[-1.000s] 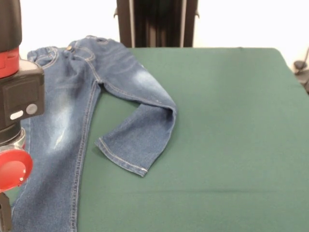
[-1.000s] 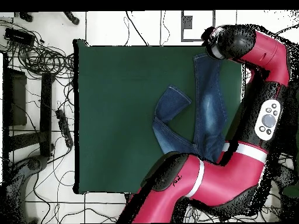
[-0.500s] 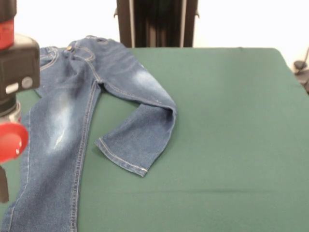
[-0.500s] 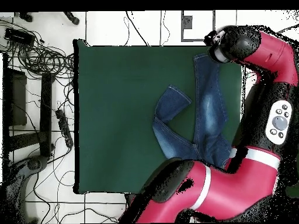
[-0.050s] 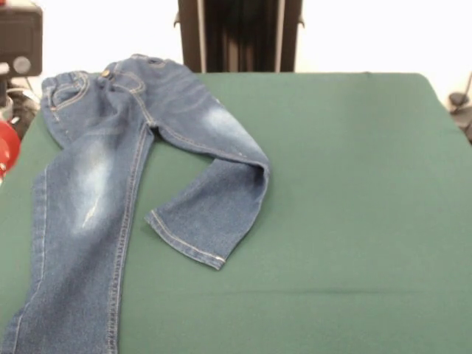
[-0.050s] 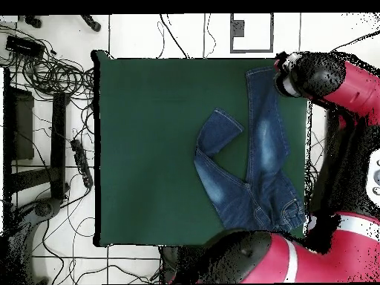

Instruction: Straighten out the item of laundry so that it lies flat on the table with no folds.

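Pulled back to the left edge since a second ago: arm [image 5: 16, 44]; jeans [image 5: 110, 177] unmoved. Front view: on the table's [image 5: 346, 192] left side, one leg straight, the other folded back on itself. Overhead view: jeans [image 6: 256, 163] near the right edge, arm [image 6: 319, 78] beside them. Jaw state: cannot tell.

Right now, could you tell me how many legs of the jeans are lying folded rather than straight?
1. On the jeans, one leg is bent back at the knee toward the table's middle; the other leg runs straight along the table's edge.
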Motion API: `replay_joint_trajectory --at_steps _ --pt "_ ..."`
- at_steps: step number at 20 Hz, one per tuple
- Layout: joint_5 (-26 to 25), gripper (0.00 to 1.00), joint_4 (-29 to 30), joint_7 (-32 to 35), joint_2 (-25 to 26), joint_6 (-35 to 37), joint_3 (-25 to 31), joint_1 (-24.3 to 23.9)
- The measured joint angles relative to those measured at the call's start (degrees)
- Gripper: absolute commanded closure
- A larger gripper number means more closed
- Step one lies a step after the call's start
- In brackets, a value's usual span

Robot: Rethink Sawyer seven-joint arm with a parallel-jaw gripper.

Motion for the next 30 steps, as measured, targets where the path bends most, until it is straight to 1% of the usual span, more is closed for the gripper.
replay_joint_trajectory --at_steps 7,8,13,16,22,23,30 --pt "-0.1 0.0 13.7 0.0 -5.6 -8.9 0.0 -3.4" --pt "-0.2 0.0 17.4 0.0 -6.7 -11.6 -0.1 -4.1" --pt "-0.2 0.0 23.9 0.0 -8.2 -16.5 -0.3 -4.9" --pt "-0.3 0.0 28.4 0.0 -8.4 -20.4 -1.3 -4.5" --pt "-0.2 0.0 33.6 0.0 -8.2 -24.4 -1.7 -3.7" --pt "-0.2 0.0 35.2 0.0 -8.2 -25.4 -1.7 -3.2" --pt "0.1 0.0 39.2 0.0 -8.0 -27.6 -1.7 -2.6"
